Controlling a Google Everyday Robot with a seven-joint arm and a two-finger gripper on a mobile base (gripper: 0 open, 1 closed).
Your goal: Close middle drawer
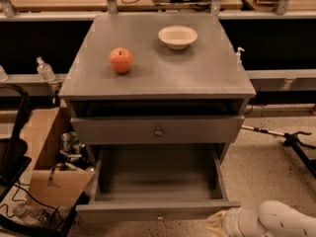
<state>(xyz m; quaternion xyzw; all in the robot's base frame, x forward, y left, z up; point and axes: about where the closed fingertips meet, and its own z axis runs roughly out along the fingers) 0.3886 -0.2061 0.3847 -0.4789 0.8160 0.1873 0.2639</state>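
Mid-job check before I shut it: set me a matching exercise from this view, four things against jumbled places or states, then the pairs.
Things:
1. apple
2. bowl
3. middle drawer
4. gripper

Places or states:
A. pulled out towards the camera, open
B. bottom right edge of the view, low by the floor
C. on the cabinet top, back and right of centre
D. on the cabinet top, left of centre

Pairs: 1-D, 2-C, 3-A, 4-B
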